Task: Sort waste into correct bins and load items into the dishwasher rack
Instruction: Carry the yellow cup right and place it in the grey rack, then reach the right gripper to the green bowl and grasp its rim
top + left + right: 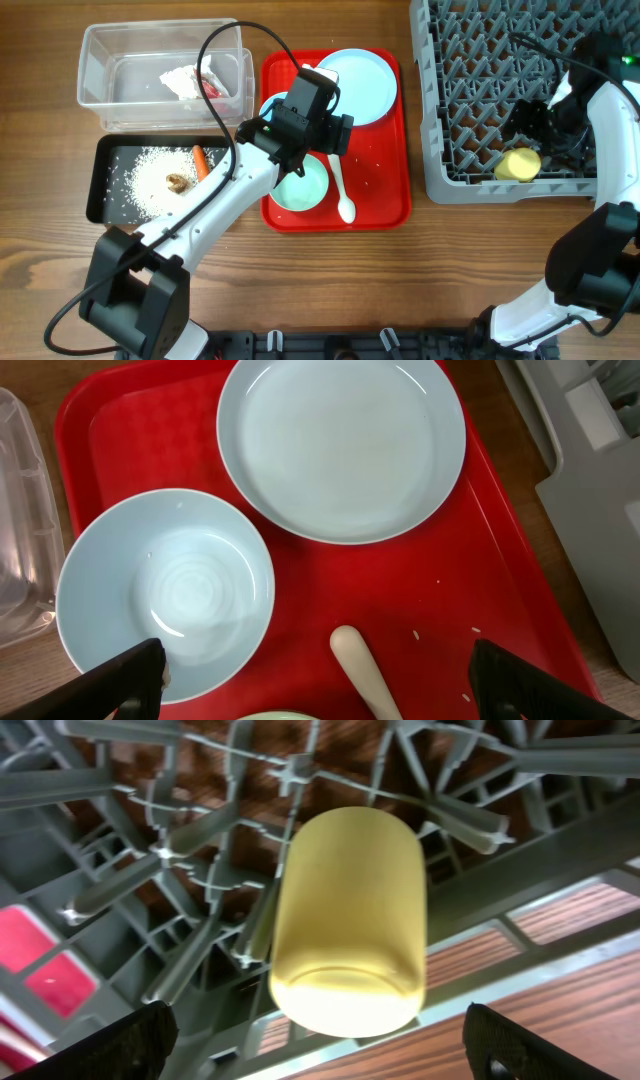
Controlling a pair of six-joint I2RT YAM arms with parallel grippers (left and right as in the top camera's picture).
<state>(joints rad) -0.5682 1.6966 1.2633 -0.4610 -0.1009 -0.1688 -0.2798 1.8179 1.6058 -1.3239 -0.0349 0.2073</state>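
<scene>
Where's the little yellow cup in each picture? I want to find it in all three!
Overhead: the yellow cup sits low in the grey rack, on the right side of the picture.
Left wrist: not in it.
Right wrist: the yellow cup fills the middle, among the rack's pegs.
Shared landmark: the red tray, in the middle overhead, filling the left wrist view, and peeking through the rack at the left edge of the right wrist view.

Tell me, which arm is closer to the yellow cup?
Right. Its open gripper hangs directly over the cup in the rack. The left gripper, also open, hovers over the red tray, well away from the rack.
</scene>
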